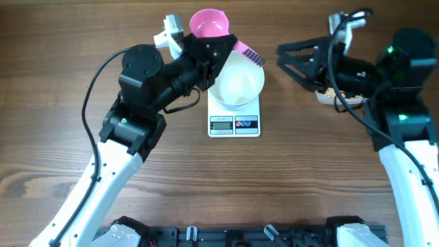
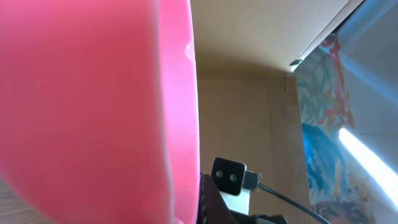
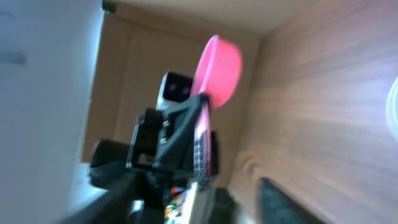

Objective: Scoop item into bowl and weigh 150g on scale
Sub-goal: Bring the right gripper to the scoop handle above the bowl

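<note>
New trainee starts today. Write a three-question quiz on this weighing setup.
1. True or false: the white bowl sits on the scale.
2. Which holds the pink scoop? A left gripper; B the other gripper; C neither.
3. Fill in: the beans lie on the robot's ___ side.
Key: 1 true; 2 A; 3 right.

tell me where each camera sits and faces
overhead: above the table, looking down at scale, bowl, pink scoop; left arm, right arm show
left wrist: on the left arm, close against the scoop, wall beyond; own body unclear
right wrist: on the right arm, facing the left tool gripping the scoop; own body unclear
shared: all three show the scoop
</note>
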Controlling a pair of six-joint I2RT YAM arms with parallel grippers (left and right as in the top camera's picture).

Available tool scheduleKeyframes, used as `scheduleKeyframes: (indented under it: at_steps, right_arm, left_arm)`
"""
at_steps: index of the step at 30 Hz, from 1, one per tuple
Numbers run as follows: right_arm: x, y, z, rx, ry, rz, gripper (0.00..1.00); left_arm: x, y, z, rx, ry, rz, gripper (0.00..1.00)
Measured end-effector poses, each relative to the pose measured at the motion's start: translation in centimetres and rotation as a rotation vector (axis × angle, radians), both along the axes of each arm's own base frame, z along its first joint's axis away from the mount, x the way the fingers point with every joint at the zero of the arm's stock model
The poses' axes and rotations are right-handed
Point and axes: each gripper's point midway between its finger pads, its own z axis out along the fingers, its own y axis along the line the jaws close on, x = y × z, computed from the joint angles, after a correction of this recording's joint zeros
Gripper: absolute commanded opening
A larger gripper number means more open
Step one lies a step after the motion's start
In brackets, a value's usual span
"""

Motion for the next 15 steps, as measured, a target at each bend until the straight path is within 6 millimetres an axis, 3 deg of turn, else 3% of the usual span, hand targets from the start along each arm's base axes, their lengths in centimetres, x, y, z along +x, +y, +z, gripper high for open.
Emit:
scheduleKeyframes:
  at_steps: [9,15]
  right_arm:
    - [-0.1,1.7,-0.1,0.073,0.201,-0.024,0.59]
    - [0.5,2.1,0.7,0.103,0.207,-0.063,0.46]
  left_arm:
    - [0.6,0.0,2.4,-0.070,-0.077,0.029,0.04]
    - [0.0,-1.2,2.1,-0.090,-0.038,0.011,0.04]
